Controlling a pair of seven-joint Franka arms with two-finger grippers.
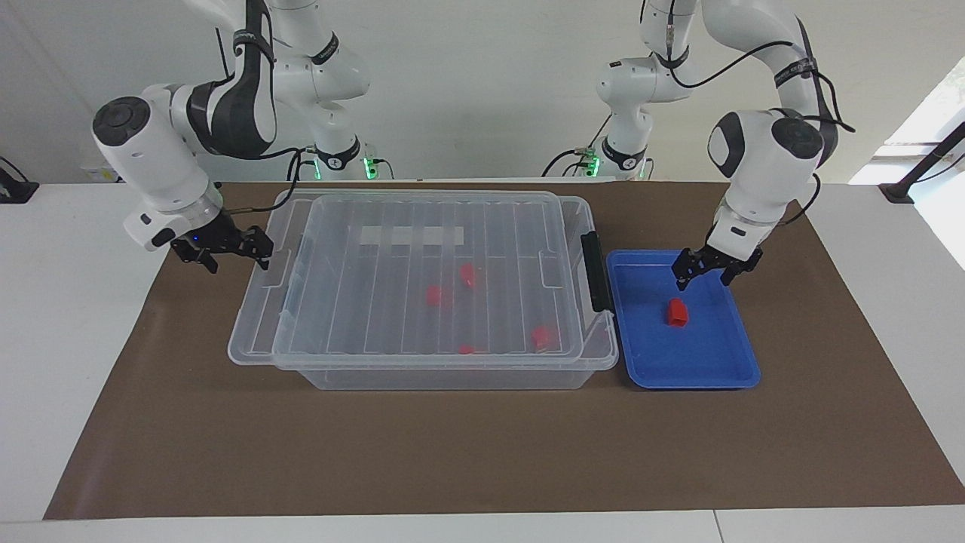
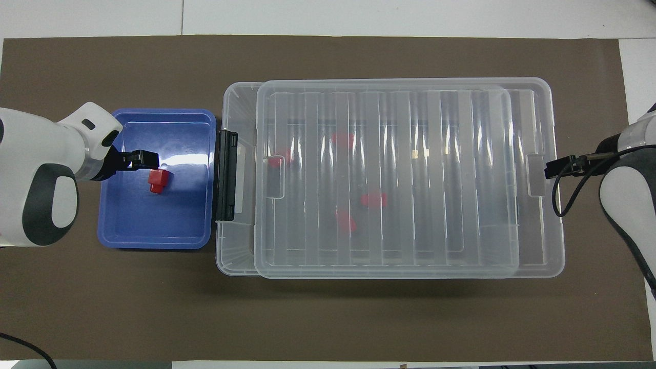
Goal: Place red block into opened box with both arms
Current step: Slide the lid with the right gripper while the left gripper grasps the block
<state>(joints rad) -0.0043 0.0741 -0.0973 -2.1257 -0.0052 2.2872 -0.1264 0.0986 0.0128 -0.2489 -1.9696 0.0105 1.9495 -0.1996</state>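
While the left gripper hangs spread over the blue tray, the red block lies just below it; the right gripper is open by the box lid's edge.

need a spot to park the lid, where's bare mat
Widest bare patch: the brown mat between the box and the table edge nearest the robots. Crowded: the blue tray beside the box, left gripper over it; the lid overhangs by the right gripper.
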